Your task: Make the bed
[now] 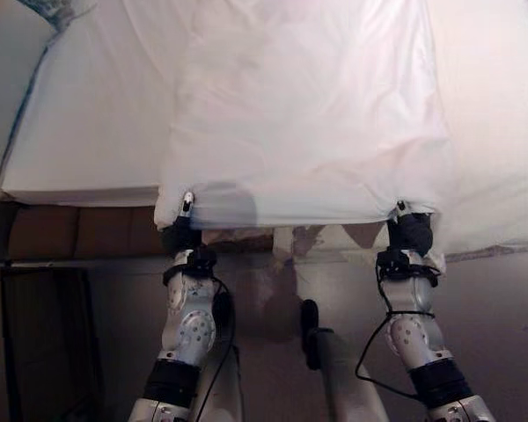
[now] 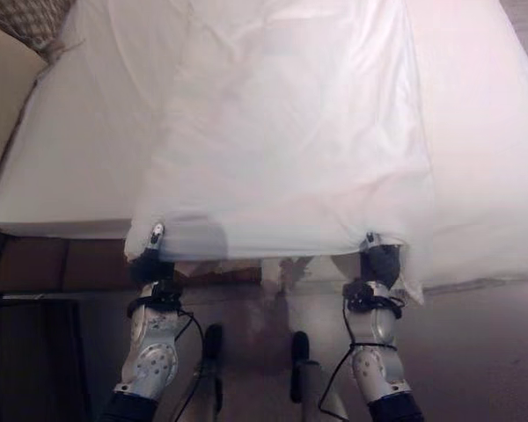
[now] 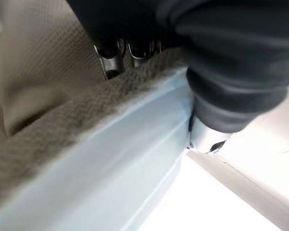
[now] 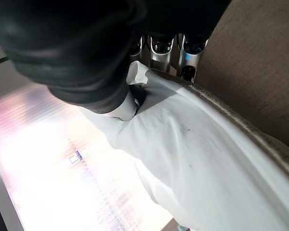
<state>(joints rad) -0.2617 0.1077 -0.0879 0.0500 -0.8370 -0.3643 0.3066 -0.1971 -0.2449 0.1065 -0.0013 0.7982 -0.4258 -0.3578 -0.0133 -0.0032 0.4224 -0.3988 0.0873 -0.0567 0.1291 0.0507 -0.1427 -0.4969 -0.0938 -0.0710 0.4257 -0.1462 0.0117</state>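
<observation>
Both hands, left hand (image 1: pixel 181 230) and right hand (image 1: pixel 410 230), pinch the white sheet's (image 1: pixel 308 132) near edge.

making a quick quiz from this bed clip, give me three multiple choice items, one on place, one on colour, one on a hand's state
1. Where does the blanket lie?
A. spread over the mattress
B. bunched on the floor
C. folded on a chair

2. What colour is the blanket's top side?
A. dark blue
B. white
C. red

3. What is the right hand doing?
A. hanging open away from the bed
B. pinching the blanket's near edge
C. holding a pillow

Answers:
1. A, the eye views show it stretched across the mattress, its near edge at the bed's side.
2. B, it shows white in both eye views.
3. B, the right wrist view shows fingers and thumb closed on the edge; the left hand holds the other corner.
</observation>
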